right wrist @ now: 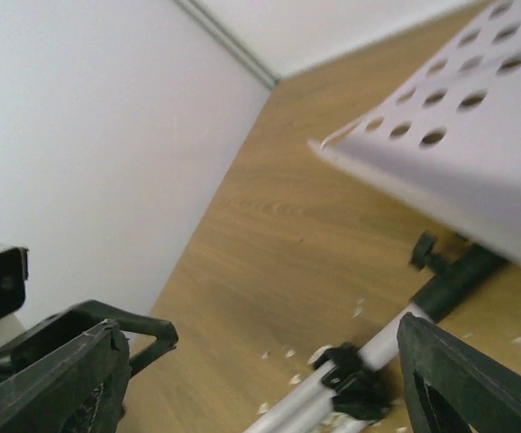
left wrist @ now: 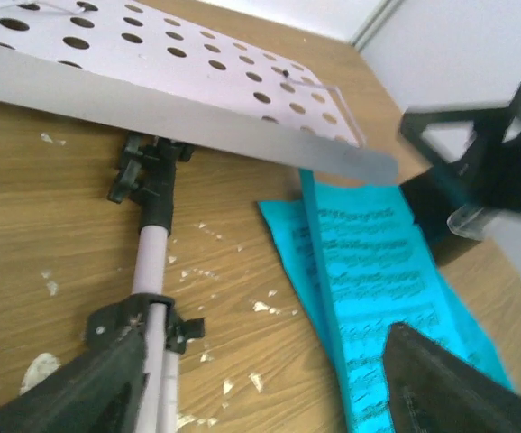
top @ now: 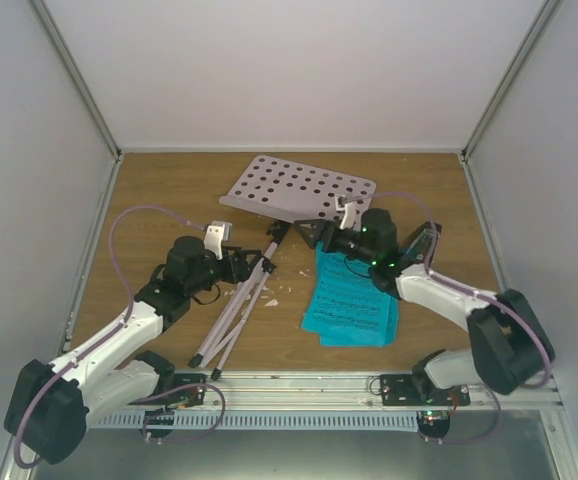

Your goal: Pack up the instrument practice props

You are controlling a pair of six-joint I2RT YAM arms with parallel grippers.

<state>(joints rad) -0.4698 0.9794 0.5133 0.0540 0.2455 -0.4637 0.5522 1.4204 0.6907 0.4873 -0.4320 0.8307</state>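
1. the music stand (top: 304, 186) lies flat on the table (top: 169, 190). its pink perforated plate is just beyond the tips of both grippers.
2. its tripod (left wrist: 150, 271) is folded. the pale tubes run from the black joint under the plate back between my left gripper's fingers (left wrist: 71, 388), hard by one of them; i cannot tell if they touch.
3. the left gripper (left wrist: 265, 341) has its fingers wide apart and is clamped on nothing.
4. the right gripper (right wrist: 259, 329) is spread too. the tube and a black collar sit low between its fingers, nearer one side, and a corner of the plate is above and ahead of it.
5. the blue sheets (top: 354, 300) lie flat on the table, partly under the right wrist and off to the side of the left gripper. their far edge is near the plate's lip.
6. behind the right wrist i see a small dark thing with a clear cover, likely the metronome (top: 424, 243). it is mostly hidden.
7. white scraps (left wrist: 265, 308) are scattered on the wood between the tripod and the sheets, ahead of the left gripper.
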